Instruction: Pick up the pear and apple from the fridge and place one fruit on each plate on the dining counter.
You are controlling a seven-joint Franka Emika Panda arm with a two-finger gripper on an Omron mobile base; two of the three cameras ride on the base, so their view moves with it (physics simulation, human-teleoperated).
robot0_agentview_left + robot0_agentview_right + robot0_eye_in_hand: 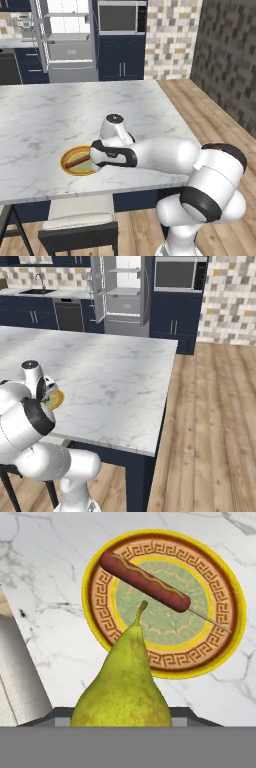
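Above, speckled teardrop pear point(123, 682), round key-patterned plate point(220, 587).

The white arm point(165, 155) folds low and reaches left from its base — elbow bent, forearm near level. Its gripper point(95, 161) points down, jaws closed on the pear point(125, 682) — stem pointing away.

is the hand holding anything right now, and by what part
Yes, the pear, gripped at its wide lower body, stem pointing away from the hand, above the plate.
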